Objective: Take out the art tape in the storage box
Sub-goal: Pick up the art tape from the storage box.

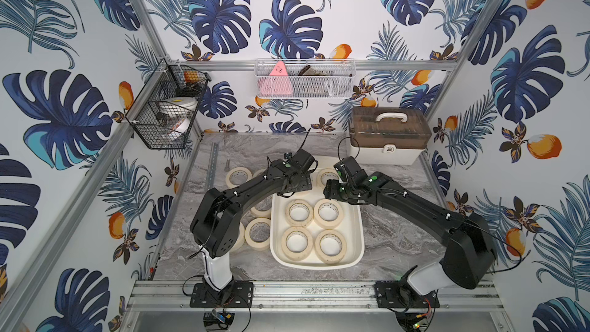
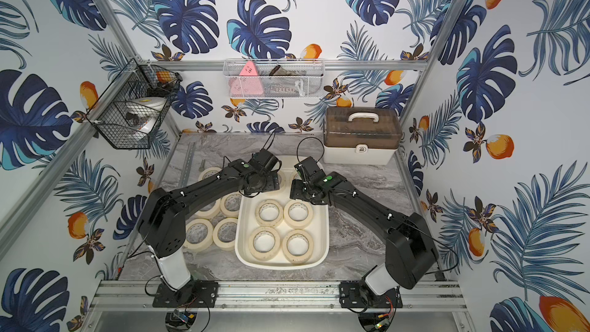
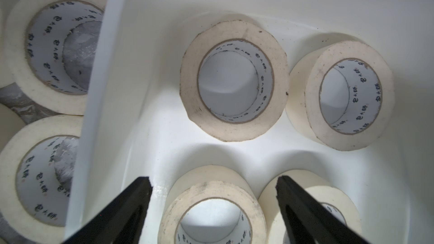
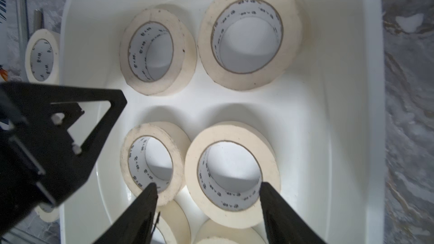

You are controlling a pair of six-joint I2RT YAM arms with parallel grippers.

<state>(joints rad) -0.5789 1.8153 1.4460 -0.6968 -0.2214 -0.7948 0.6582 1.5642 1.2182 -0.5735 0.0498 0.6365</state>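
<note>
on the grey tabletop (image 1: 399,234) the storage box (image 1: 355,218) holds art tape (image 1: 330,245) lying flat, neighbours touching. loose rolls (image 1: 257,233) lie just outside it. the left gripper (image 3: 212,181) and right gripper (image 4: 209,186) hang over the box, jaws apart, holding nothing. likely trouble: the close arms could clash, or a jaw could land on a neighbouring roll and drag the light box. small dark characters repeat inside the cores, not legible.

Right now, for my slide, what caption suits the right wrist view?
Open right pincer poised over a tape roll inside the white storage box.
</note>
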